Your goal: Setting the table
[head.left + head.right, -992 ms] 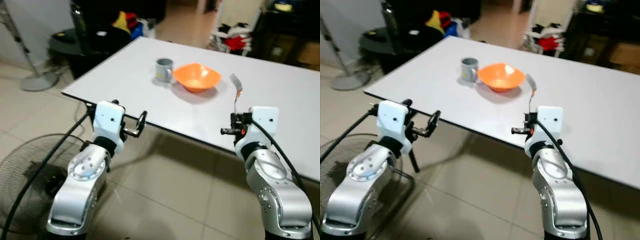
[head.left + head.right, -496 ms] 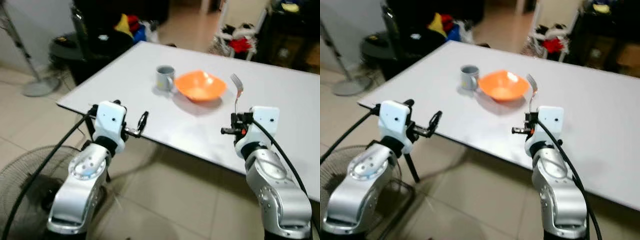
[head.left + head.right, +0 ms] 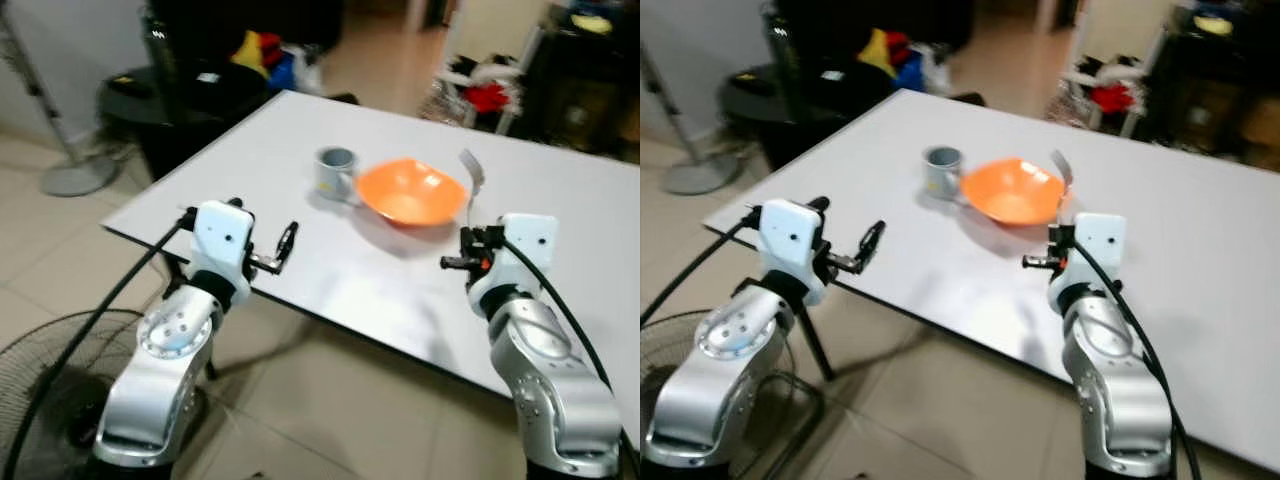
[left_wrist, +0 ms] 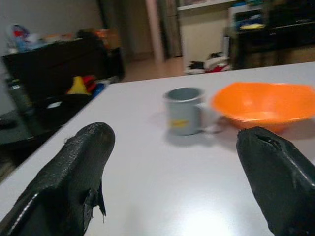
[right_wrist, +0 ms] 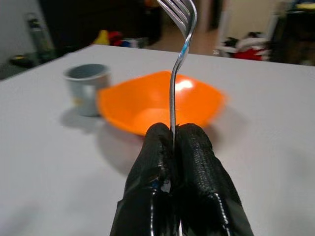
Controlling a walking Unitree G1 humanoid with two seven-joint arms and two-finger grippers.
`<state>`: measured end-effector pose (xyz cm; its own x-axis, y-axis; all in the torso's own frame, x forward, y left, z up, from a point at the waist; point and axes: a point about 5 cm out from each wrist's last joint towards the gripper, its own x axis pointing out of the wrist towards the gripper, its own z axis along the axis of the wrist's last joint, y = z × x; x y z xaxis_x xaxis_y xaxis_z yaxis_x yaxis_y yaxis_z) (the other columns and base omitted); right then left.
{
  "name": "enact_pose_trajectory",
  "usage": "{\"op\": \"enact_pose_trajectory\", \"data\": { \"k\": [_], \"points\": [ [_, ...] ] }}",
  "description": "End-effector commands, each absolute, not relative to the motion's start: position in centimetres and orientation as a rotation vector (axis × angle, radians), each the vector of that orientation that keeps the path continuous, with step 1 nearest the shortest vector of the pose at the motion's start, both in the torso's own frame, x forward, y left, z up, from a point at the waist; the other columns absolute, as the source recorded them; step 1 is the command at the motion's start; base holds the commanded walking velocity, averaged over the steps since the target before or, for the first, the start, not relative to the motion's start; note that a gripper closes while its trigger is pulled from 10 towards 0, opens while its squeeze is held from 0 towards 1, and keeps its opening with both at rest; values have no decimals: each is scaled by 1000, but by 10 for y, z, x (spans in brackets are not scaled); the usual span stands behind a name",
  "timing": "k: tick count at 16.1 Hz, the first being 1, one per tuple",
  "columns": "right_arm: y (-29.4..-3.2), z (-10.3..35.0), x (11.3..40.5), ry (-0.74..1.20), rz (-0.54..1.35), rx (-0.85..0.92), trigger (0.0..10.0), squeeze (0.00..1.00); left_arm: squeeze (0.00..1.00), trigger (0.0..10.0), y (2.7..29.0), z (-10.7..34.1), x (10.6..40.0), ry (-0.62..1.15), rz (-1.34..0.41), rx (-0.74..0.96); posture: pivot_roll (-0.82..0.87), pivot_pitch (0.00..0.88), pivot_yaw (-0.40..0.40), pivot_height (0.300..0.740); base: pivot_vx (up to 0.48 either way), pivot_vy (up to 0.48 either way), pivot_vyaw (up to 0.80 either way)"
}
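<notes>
A large white rectangular desk point(image 3: 300, 150) runs diagonally from the centre top of the head views to the right edge. Near the middle of the frame a small grey ceramic mug point(image 3: 335, 172) stands upright on it, and just beside the mug, toward the right, sits a shallow orange plastic bowl point(image 3: 411, 192); whether the two touch cannot be told.

The right pincer point(image 5: 171, 142) is held up at the right of the frame, over the near part of the desk, clenched on the handle of a slim silver metal fork point(image 5: 175, 64). The fork stands upright, tines at the top, its stem pinched between the two black fingers point(image 5: 152, 162). In the head views the fork's tines point(image 3: 471, 170) rise just right of the bowl's rim.

The left pincer point(image 3: 287, 243) is raised at the lower left of the frame, at the near left edge of the desk, its fingers point(image 4: 78, 162) spread wide apart and grasping nothing. Seen along those fingers, the mug and bowl lie ahead on the desk surface.

A round floor fan point(image 3: 50, 370) lies at the lower left on the pale tiled floor point(image 3: 330, 400). Dark furniture and coloured clutter point(image 3: 255, 50) fill the top of the frame.
</notes>
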<state>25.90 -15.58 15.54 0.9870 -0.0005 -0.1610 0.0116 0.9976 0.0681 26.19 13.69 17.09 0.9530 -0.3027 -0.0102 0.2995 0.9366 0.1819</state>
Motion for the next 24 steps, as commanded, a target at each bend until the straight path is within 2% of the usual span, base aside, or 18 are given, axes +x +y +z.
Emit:
{"op": "enact_pose_trajectory", "data": {
  "k": [1, 11, 14, 16, 20, 24],
  "points": [
    [-149, 161, 261, 140, 23, 75, 10000, 0, 0, 10000, 140, 173, 263, -28, -302, 189, 109, 0, 6, 740, 330, 0, 0],
    [-150, 165, 274, 131, 49, 83, 10000, 0, 0, 10000, 135, 172, 265, -36, -314, 183, 105, 0, -1, 740, 327, 0, 0],
    [-155, 174, 292, 166, 62, 209, 10000, 0, 0, 10000, 129, 171, 267, -30, -347, 189, 105, 0, 3, 740, 309, 0, 0],
    [-159, 184, 307, 182, 102, 305, 10000, 0, 0, 10000, 122, 170, 264, -18, -431, 195, 108, 0, 11, 740, 0, 0, 0],
    [-166, 191, 329, 297, 146, 377, 10000, 0, 0, 10000, 110, 175, 260, -30, -540, 220, 114, 0, 13, 740, 0, 0, 0],
    [-173, 195, 343, 442, 143, 585, 10000, 0, 0, 10000, 102, 182, 254, -34, -655, 238, 119, 0, 14, 740, 0, 0, 0]
  ]
}}
